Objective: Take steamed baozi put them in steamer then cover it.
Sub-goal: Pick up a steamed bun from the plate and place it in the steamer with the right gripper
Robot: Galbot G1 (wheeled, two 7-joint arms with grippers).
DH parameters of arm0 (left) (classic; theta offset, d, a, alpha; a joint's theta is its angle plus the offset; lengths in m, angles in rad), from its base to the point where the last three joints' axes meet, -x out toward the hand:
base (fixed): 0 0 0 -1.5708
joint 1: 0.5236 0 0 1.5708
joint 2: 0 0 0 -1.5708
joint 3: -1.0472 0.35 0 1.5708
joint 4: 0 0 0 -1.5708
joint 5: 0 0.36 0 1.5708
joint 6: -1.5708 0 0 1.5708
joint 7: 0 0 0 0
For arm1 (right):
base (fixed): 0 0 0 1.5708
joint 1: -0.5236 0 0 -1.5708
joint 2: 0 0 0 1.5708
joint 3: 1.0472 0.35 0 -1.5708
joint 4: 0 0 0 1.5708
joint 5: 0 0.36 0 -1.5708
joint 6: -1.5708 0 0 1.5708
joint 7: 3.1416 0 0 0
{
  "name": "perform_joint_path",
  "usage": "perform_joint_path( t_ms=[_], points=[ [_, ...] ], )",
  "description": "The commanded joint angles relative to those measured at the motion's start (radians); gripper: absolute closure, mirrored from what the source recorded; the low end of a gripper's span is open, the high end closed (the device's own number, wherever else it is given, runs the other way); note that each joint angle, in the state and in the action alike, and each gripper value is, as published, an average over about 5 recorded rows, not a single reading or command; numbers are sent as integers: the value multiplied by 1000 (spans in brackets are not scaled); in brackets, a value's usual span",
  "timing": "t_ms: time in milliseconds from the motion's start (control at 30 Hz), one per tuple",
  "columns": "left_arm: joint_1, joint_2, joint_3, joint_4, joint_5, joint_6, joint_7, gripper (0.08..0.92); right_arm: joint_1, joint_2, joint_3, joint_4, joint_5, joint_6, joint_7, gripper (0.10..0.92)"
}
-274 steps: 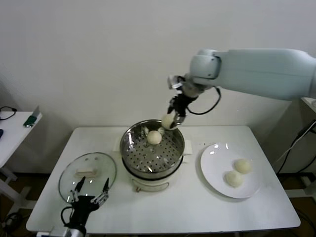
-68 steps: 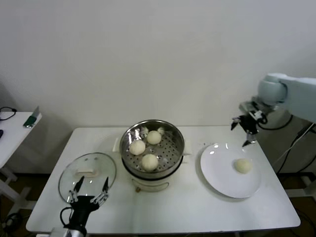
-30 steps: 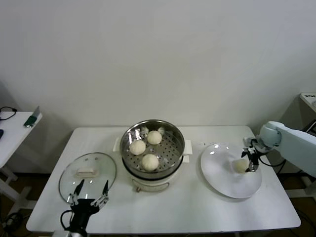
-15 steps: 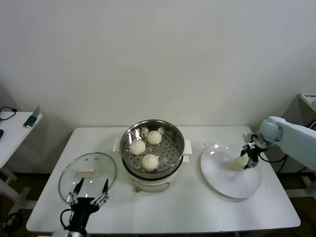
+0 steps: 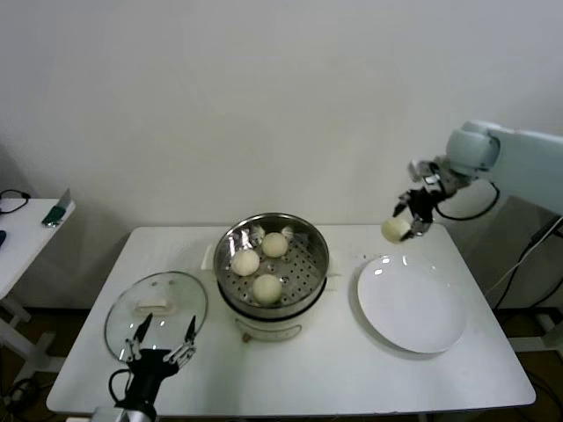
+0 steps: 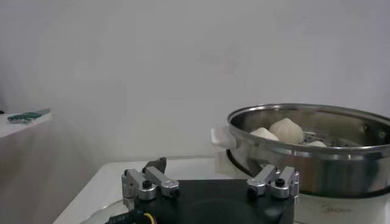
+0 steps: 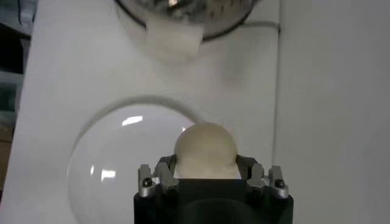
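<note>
- our right gripper (image 5: 398, 229) hangs at the right of the frame, above the white plate (image 5: 411, 303), fingers pinching one steamed baozi (image 5: 393, 229).
- three buns (image 5: 266, 287) lie in the steamer (image 5: 272, 265) at centre.
- our left gripper (image 5: 158, 338) waits lower left with fingers spread, by the cover (image 5: 156, 310) on the tabletop (image 5: 334, 369).

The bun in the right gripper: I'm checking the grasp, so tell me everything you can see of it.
The bun is a smooth, round, pale cream dough ball, whole and undented. The right gripper is shut on it, a finger on each side, holding it in the air above the far edge of the white plate, touching nothing else.
</note>
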Motion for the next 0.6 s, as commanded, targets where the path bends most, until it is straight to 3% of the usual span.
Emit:
perform_joint_path(
  t_ms=[33, 267, 600],
  points=[
    [0, 9, 2, -4, 2, -1, 0, 177, 255, 153, -89, 284, 324, -128, 125, 355],
    [-4, 15, -1, -3, -8, 3, -1, 177, 35, 253, 20, 264, 316, -220, 273, 355],
    [-12, 19, -11, 5, -20, 8, -1, 177, -192, 337, 77, 133, 172, -265, 346, 355]
  ],
)
